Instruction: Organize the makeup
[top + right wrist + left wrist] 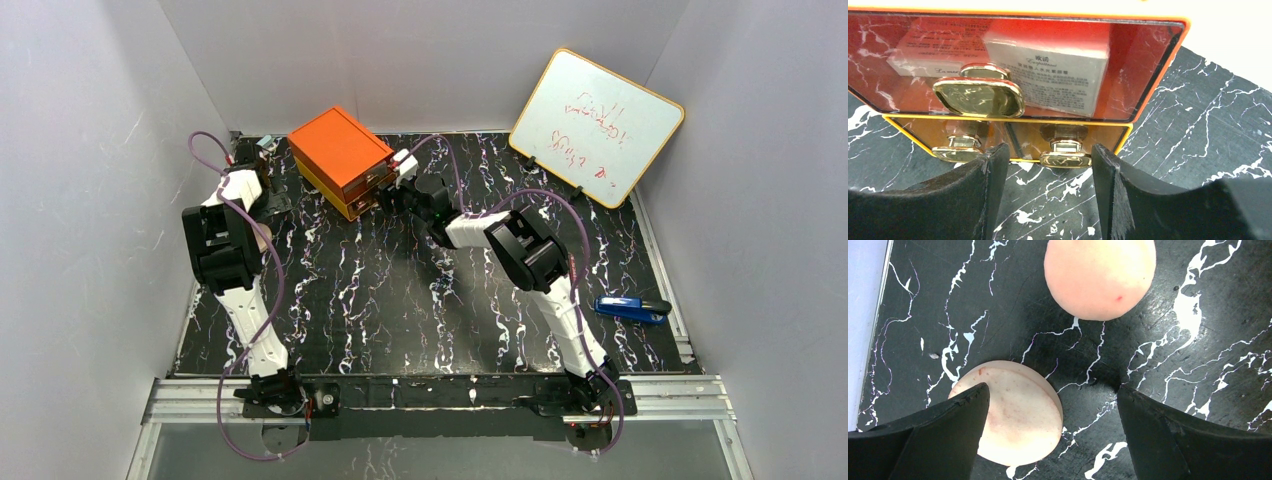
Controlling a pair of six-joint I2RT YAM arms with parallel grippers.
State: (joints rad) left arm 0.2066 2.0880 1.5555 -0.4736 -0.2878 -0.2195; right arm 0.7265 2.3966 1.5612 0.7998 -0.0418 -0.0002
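Left gripper (1053, 390) spread wide, empty | near peach disc (1018, 415) lies flat, partly under one finger; second disc (1100, 275) just ahead | judged light, stiff, low-sided: pinch across the rim | right gripper (1050, 150) parted, empty, facing gold drawer knob (1065, 159)

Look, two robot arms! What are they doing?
They are tidying makeup. The left tool is open above the black table. One peach-pink disc sits partly under one finger and a second disc lies farther off; neither is gripped. The right tool is open too, pointed at a gold knob on a lower drawer of the orange drawer box. The drawers look shut, and small boxes show through the top one.
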